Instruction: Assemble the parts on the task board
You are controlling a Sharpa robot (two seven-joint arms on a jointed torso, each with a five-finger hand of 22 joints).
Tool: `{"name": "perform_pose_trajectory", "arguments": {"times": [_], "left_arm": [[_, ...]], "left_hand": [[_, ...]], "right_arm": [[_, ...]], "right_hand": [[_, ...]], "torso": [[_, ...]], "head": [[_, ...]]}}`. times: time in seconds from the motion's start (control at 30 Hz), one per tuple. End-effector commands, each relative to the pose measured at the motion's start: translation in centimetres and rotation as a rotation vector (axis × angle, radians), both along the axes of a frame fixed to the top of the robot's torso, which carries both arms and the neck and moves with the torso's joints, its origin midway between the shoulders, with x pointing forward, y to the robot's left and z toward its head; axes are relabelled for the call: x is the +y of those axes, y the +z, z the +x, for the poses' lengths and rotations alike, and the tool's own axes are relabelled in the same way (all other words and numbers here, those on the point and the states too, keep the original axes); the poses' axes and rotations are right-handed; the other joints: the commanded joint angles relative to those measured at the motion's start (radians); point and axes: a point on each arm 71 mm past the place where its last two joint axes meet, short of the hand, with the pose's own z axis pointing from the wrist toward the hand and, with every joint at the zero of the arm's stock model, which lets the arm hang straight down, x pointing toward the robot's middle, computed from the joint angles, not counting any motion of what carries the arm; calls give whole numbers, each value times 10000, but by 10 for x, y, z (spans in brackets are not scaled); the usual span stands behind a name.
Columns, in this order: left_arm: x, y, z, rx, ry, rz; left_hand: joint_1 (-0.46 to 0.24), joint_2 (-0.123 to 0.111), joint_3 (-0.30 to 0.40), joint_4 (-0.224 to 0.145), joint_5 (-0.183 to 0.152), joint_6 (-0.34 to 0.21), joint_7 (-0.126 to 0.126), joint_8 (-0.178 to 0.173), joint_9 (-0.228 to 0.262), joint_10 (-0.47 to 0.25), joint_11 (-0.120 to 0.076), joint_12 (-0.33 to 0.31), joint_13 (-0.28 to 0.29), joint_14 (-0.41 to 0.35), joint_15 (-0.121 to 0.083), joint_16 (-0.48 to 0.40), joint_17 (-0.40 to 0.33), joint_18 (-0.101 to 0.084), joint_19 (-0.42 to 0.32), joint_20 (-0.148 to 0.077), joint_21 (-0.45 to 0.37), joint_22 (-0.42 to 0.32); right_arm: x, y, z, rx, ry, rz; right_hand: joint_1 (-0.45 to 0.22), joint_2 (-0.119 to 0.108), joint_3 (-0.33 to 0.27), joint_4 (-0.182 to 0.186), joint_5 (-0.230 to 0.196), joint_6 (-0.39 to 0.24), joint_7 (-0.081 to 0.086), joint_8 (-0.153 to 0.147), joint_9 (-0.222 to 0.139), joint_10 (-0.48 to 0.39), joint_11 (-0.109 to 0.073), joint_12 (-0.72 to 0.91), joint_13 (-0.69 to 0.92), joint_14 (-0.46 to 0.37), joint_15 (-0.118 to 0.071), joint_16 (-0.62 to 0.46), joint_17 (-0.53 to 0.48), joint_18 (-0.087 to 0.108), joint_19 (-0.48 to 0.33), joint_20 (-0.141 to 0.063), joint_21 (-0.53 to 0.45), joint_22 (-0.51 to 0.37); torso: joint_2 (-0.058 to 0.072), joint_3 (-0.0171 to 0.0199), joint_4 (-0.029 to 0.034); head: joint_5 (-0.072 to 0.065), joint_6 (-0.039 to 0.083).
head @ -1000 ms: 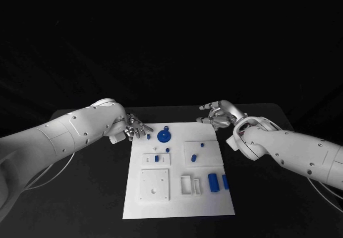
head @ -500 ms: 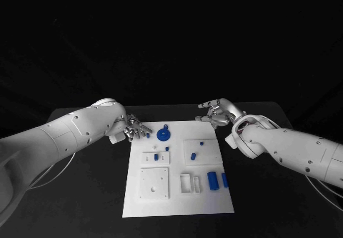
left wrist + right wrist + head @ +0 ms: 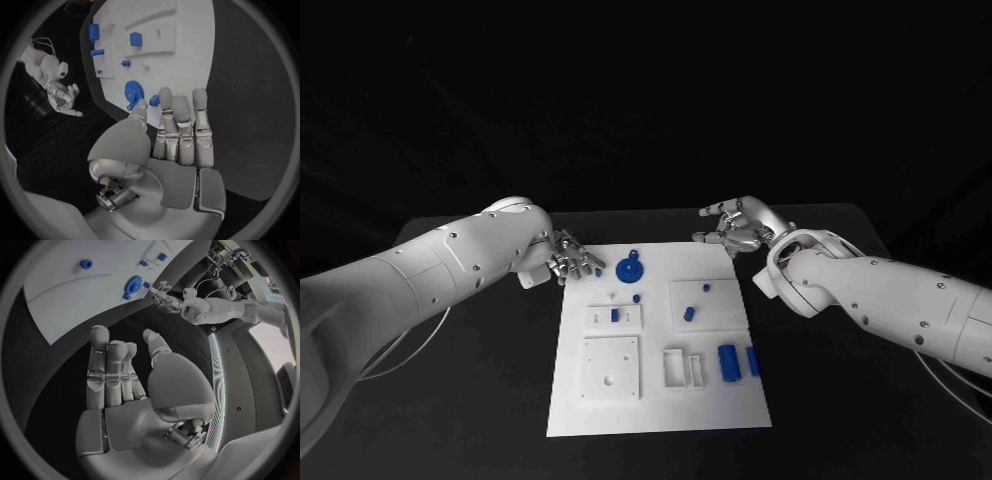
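Note:
The white task board [image 3: 661, 400] lies mid-table. A blue gear [image 3: 630, 269] sits near its far left corner, also seen as the gear [image 3: 132, 93] and the gear [image 3: 132, 285]. My left hand [image 3: 574, 263] hovers at the board's far left edge, fingers nearly closed. A small blue piece [image 3: 154, 100] shows between its thumb and fingertips; I cannot tell whether it touches them. My right hand [image 3: 733, 230] hangs off the far right corner, palm [image 3: 125, 405] bare and fingers spread.
Several small blue parts stand on the board: a peg [image 3: 689, 315], a stub [image 3: 616, 316], two blocks [image 3: 728, 361] near the right edge. A white square plate [image 3: 612, 369] and a slotted holder [image 3: 682, 368] sit nearer me. Black table [image 3: 473, 400] surrounds the board.
My right hand has stayed off the board's far right corner. My left hand has stayed at the far left edge by the gear.

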Motion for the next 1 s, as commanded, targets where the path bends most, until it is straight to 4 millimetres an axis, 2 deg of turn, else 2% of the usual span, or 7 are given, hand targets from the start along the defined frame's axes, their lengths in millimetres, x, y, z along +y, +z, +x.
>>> {"name": "perform_pose_trajectory", "arguments": {"times": [0.03, 0.57, 0.87, 1.0], "left_arm": [[-5, -2, -1, 157, -256, -104], [-6, -4, -1, 185, -263, -191], [-8, -4, 0, 112, -226, -349], [-10, -4, 0, 74, -200, -457]], "left_hand": [[17, 128, 33, -77, 33, 66, -35, -31, -16, 16, 44, 24, 8, -70, -14, 33, -15, -97, 46, -29, -63, 171], [75, 273, 57, -173, 1, 106, -51, -27, -46, 35, 45, 34, 8, -69, -20, 52, -15, -108, 45, -36, -60, 175], [398, 667, 248, -245, -100, 101, -66, -35, -88, 52, 45, 20, -3, -71, -28, 55, -20, -122, 36, -47, -55, 174], [531, 718, 242, -211, -110, 89, -63, -36, -111, 53, 44, 4, -12, -69, -27, 46, -28, -123, 33, -47, -53, 174]], "right_arm": [[2, 1, -1, -68, 123, 7], [2, 1, 0, -69, 126, 12], [3, 1, 0, -61, 131, 12], [3, 1, 0, -58, 132, 12]], "right_hand": [[-24, 39, 78, 2, 59, -38, 1, -28, -4, -26, -31, 43, 8, -12, -13, -15, 9, 117, 336, 55, 53, 329], [-31, 44, 85, 5, 57, -33, 1, -28, -4, -19, -33, 51, 15, -6, -13, -8, 16, 116, 338, 55, 72, 332], [-36, 48, 90, 6, 56, -30, 1, -27, -4, -13, -33, 58, 20, -2, -13, -2, 21, 116, 339, 54, 85, 334], [-36, 48, 90, 6, 56, -30, 1, -27, -4, -13, -33, 58, 20, -2, -13, -2, 21, 116, 339, 54, 85, 334]], "torso": [[5, 0, -6], [4, 3, 9], [-4, 0, -1], [-2, 3, 4]], "head": [[-8, 2], [-45, -34], [-53, -49], [-60, -53]]}}
